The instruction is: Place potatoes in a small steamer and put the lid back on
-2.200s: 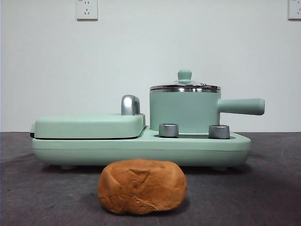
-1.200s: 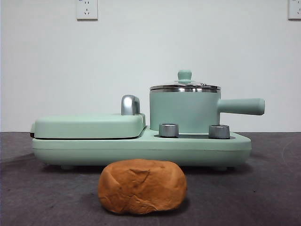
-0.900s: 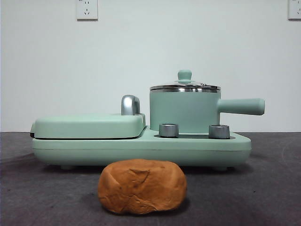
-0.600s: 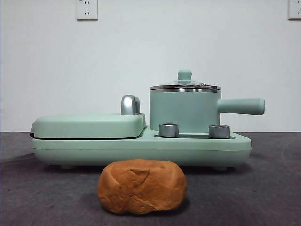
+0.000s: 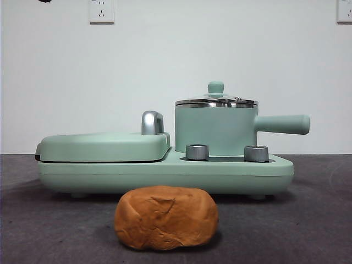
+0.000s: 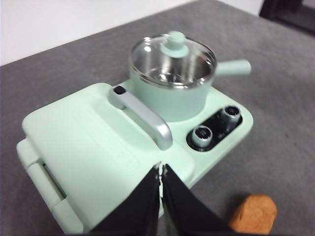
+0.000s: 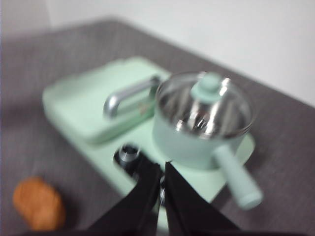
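White wall (image 5: 176, 55) stands behind the scene, with one socket (image 5: 102, 10) high on it and a second socket (image 5: 344, 10) at the other top corner. Below, a dark grey felt-like table (image 5: 308, 231) carries a mint-green cooker base (image 5: 165, 175). On this base sit the flat griddle cover (image 5: 103, 147) with its steel handle (image 5: 152, 122), two steel knobs (image 5: 197, 152), and the small steamer (image 5: 215, 131). The lid (image 5: 215, 100) rests on the steamer. The bread (image 5: 166, 218) lies on the table just in front of the base. Both arms hang high above the cooker: the left gripper (image 6: 161, 169) has its jaws pressed together, the right gripper (image 7: 162, 169) too, and both hold nothing.
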`<state>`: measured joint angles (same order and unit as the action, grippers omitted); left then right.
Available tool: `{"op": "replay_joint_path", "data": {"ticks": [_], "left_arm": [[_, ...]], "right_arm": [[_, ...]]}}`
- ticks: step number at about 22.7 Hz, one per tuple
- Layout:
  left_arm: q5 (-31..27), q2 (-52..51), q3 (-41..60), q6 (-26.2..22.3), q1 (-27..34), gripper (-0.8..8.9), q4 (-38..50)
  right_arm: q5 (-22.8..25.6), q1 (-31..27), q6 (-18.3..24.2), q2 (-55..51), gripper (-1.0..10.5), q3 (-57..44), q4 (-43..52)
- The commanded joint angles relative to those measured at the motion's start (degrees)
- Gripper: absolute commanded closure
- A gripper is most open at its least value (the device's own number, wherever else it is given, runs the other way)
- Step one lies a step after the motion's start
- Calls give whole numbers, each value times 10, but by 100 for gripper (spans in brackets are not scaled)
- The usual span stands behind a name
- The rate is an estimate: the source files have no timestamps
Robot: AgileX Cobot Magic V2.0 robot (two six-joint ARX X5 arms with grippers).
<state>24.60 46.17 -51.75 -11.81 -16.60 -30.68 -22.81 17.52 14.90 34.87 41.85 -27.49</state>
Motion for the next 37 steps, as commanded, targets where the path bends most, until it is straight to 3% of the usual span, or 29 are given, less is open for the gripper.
{"op": "replay_joint_path", "data": {"ticks": [1,3,6,17,22,26,33,37], "left_arm": [[5,4,-13,-40,-9,786,1],[5,3,-13,-40,-14,716,1],[5,3,-13,-39,-15,600,1],[5,8,-13,-35,-39,587,3],[5,43,-13,-31,-59,587,29],[5,97,-13,4,-77,587,102],[1,221,-14,68,-123,587,309],[-47,288,-19,70,-150,587,413]], "right_arm": [[23,29,87,13,934,10,-28],[28,45,109,19,866,10,-48],[35,58,90,21,667,10,-61],[34,61,-12,21,656,10,-56],[34,61,-40,21,657,10,-56],[34,61,-50,21,657,10,-56],[38,61,-56,21,657,10,-52],[38,61,-64,21,657,10,-50]]}}
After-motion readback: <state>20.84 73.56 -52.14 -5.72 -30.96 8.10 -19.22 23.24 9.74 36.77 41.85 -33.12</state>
